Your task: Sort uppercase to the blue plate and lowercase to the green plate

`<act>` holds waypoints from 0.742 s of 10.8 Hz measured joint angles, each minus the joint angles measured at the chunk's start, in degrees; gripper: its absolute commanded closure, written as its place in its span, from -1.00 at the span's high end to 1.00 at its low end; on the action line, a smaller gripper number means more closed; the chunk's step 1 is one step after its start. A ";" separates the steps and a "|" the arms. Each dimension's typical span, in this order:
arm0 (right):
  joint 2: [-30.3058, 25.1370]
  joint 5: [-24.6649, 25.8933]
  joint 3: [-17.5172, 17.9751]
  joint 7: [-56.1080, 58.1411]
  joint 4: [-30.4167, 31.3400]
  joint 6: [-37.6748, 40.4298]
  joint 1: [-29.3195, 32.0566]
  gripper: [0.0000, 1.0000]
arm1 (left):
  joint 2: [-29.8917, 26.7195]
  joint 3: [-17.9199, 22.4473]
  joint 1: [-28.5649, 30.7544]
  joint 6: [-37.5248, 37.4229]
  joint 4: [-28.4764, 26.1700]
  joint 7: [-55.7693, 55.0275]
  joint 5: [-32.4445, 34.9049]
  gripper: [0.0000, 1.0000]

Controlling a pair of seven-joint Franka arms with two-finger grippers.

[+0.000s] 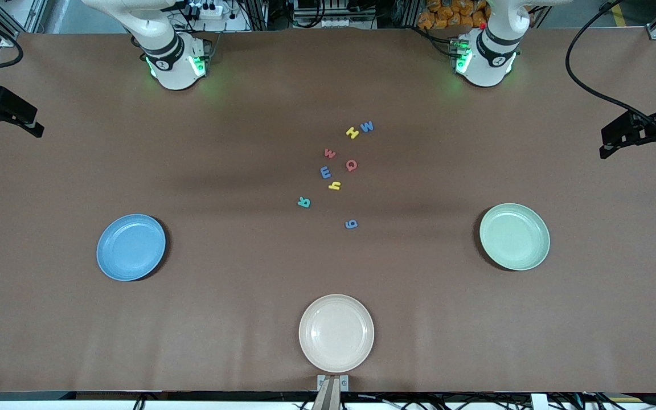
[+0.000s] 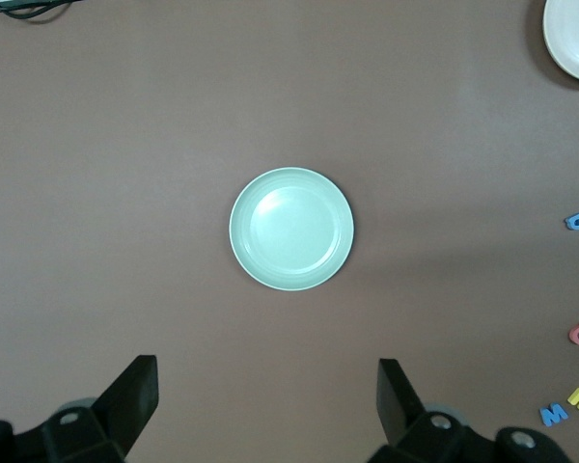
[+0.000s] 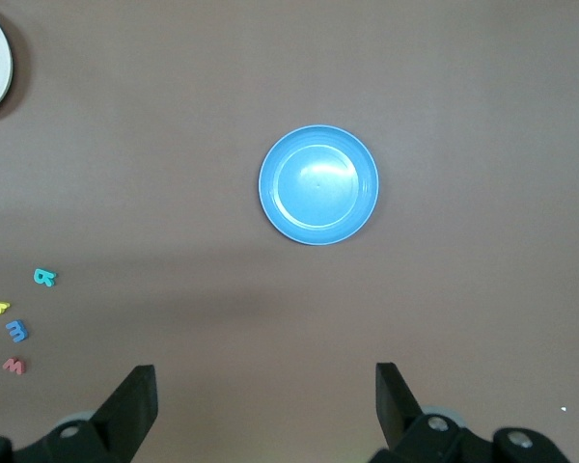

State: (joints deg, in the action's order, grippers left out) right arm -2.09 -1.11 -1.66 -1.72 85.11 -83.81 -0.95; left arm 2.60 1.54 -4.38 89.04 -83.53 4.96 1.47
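with both the left gripper [image 2: 261,405] and right gripper [image 3: 262,405] spread wide and empty high over the table ends, the tiny foam letters [image 1: 334,185] clustered mid-table between the round blue plate [image 1: 131,247] and pale green plate [image 1: 514,236] risk mix-ups, since the red lowercase w [image 1: 330,152] and blue capital w [image 1: 367,126] look alike.

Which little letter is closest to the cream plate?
The blue g. It lies alone, nearer the cream plate than the teal R and the others.

A brown table [image 1: 328,341] fills the room, cables [image 1: 590,68] trailing along its edges.
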 measured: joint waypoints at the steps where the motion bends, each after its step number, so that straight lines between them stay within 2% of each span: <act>1: 0.00 0.00 0.00 0.00 0.00 0.07 0.00 1.00 | -0.09 0.18 -0.01 -0.20 0.00 0.00 0.00 1.00; 8: 0.00 0.00 0.00 0.00 0.00 0.18 0.01 1.00 | -0.26 -0.20 -0.37 -0.78 -0.73 0.00 0.56 1.00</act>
State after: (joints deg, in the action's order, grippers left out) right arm -2.09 -1.11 -1.66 -1.72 85.11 -83.63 -0.94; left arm 2.34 1.34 -4.75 88.26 -84.26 4.97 2.04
